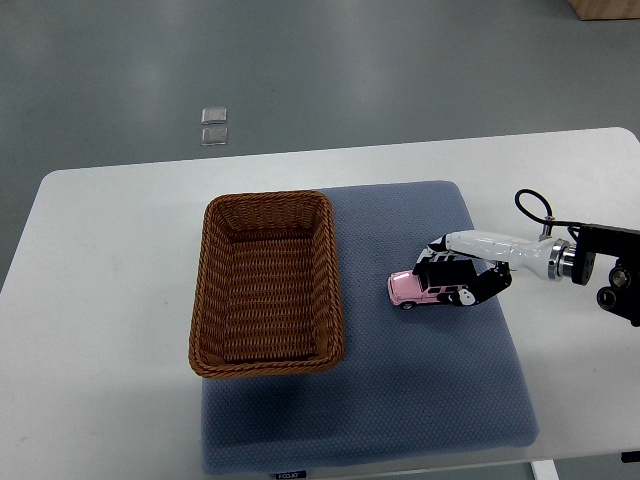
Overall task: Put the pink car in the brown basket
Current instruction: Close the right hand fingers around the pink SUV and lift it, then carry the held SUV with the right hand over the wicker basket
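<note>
Right hand (462,270) coming in from right edge, sitting over pink car (420,290), fingers closing around its rear and roof, appearing to grip it. Pink car resting on blue mat (420,400), wheels down, just right of brown basket (268,283), not touching it. Brown basket lying on mat's left part, overhanging white table (100,300), nothing showing inside. Left arm not showing.
</note>
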### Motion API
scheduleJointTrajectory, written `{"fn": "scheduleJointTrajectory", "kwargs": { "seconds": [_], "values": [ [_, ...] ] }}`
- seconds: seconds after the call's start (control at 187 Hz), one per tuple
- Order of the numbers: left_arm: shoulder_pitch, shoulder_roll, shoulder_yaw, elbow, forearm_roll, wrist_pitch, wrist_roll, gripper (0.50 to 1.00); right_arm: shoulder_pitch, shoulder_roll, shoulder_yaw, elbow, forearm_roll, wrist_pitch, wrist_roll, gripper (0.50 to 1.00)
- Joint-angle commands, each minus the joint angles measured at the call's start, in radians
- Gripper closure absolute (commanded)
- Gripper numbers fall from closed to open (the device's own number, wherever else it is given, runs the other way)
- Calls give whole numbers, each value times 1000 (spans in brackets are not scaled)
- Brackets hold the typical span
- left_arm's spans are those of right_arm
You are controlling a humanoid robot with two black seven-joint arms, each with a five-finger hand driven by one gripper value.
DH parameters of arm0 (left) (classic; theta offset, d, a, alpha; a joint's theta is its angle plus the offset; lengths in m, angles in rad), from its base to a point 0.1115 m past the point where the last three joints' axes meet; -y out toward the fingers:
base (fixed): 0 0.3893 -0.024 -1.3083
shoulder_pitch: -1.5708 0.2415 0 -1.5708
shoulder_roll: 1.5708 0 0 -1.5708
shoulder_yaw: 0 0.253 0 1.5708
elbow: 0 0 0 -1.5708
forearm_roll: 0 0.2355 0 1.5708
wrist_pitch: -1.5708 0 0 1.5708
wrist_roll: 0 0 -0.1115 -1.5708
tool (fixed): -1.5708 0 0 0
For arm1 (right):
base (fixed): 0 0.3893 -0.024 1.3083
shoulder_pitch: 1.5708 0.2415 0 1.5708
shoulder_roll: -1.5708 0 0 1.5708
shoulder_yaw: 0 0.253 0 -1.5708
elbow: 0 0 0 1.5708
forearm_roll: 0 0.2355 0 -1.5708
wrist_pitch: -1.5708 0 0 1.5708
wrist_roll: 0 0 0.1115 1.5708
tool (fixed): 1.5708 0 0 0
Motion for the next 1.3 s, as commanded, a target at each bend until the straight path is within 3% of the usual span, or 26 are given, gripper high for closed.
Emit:
{"fn": "scheduleJointTrajectory", "kwargs": {
  "seconds": [0.0,0.23,0.38,0.675,0.91,1.124,1.135,1.141,1.146,1.162,1.205,1.258,1.296],
  "values": [
    [0,0,-2,-1,0,0,0,500,1,-5,5,4,4,-32,1,1000],
    [0,0,0,-1,0,0,0,500,47,-3,19,13,20,-89,15,1000],
    [0,0,-2,-2,0,0,0,500,109,20,16,21,25,-77,20,1000],
    [0,0,-2,-2,0,0,0,500,235,213,-28,-8,27,-62,12,1000],
    [0,0,-2,-2,0,0,0,500,299,405,-142,-103,24,-71,9,1000],
    [0,0,0,-4,0,0,0,500,287,461,-162,-160,21,-74,8,1000],
    [0,0,0,-6,0,0,0,500,287,461,-165,-160,21,-74,8,985],
    [0,0,0,-6,0,0,0,500,287,461,-166,-160,21,-74,8,947],
    [0,0,0,-6,0,0,0,500,287,461,-166,-160,21,-74,8,946],
    [0,0,0,-6,0,0,0,500,287,460,-169,-162,19,-75,8,873],
    [0,0,0,-6,1,0,0,500,287,457,-174,-162,20,-77,8,761],
    [0,0,0,-9,2,0,0,500,287,449,-179,-161,19,-77,8,675],
    [0,0,0,-9,2,0,0,500,285,448,-182,-162,19,-77,8,650]
  ]
}}
